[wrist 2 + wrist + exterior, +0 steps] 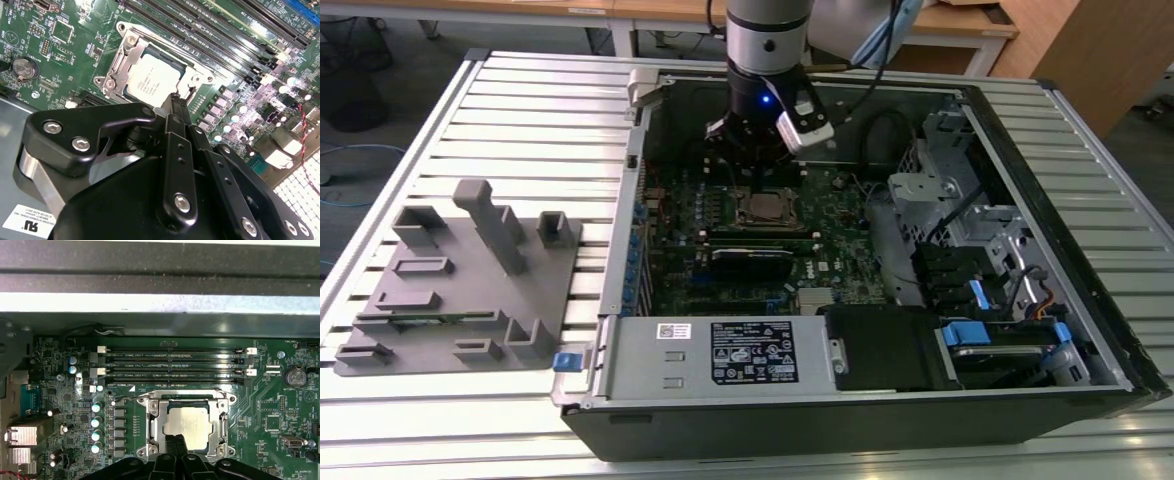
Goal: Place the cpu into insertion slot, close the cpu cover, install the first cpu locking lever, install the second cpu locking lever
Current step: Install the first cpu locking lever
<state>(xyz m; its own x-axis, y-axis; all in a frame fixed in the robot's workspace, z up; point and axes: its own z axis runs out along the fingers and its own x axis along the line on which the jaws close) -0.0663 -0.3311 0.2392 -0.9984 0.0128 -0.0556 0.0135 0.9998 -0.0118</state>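
A: cpu (pixel 187 426) placed?
B: Yes, seated in the insertion slot (pixel 145 401), cpu cover (pixel 221 424) down over it. The gripper (pixel 175 444) is clenched, empty, at the cover's edge. Whether the locking levers (pixel 127 398) are latched, I cannot tell.

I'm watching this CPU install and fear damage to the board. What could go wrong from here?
1. The gripper hangs low at the edge of the cpu cover, which lies over the cpu. A push slightly off line might scrape the cpu's metal top or bend the cover.
2. A row of capacitors stands close beside the cover. A sideways slip could knock them.
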